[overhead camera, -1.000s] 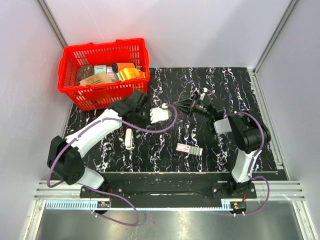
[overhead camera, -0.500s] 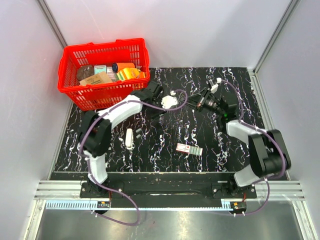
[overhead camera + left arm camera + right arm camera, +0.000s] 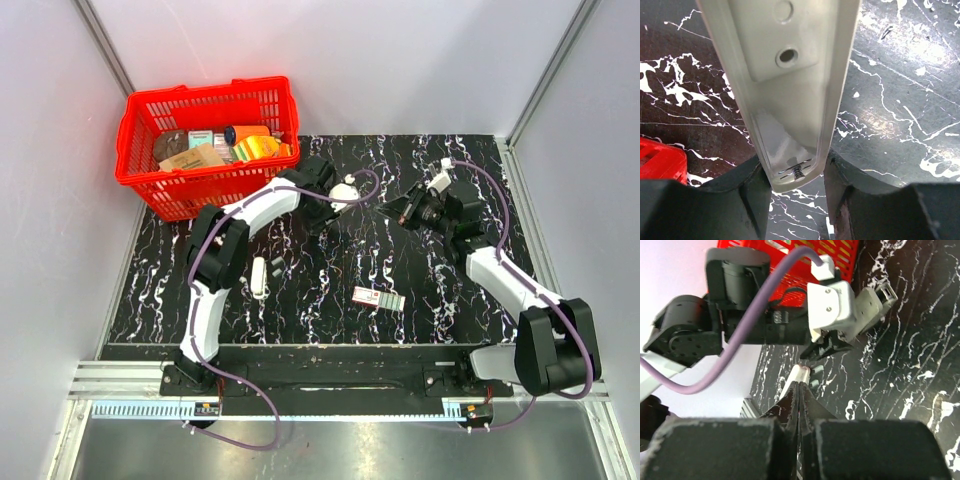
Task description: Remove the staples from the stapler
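Along the near edge of the surface (image 3: 450, 290), black with white marbling: both arm bases, bolted side by side.

Item 1. Small flat red-and-white labelled box (image 3: 378, 298), lying on the near-middle of the surface, apart from everything else.

Item 2. Short white bar (image 3: 258, 276), lying left of the box, with a small pale piece just beside it on its right.

Item 3. Right pincer (image 3: 799, 390), reaching over the right part of the surface towards the middle. Fingers pressed together, nothing between them. It points at the left pincer and stands near it without touching.

Item 4. Left pincer (image 3: 795, 175), at the end of an arm stretched out over the far middle of the surface. Fingers part-way spread and pinching the stapler (image 3: 790, 75) from both sides at one end.

Item 5. Stapler, grey-silver metal, held in the left pincer. In the left wrist view it runs away from the fingers as an open channel, with a small spring at the gripped end and a round hole further along. Its free end projects past the pincer in the right wrist view. Contact with the surface cannot be told.

Item 6. Red plastic basket (image 3: 200, 95), far left corner, holding assorted packets.
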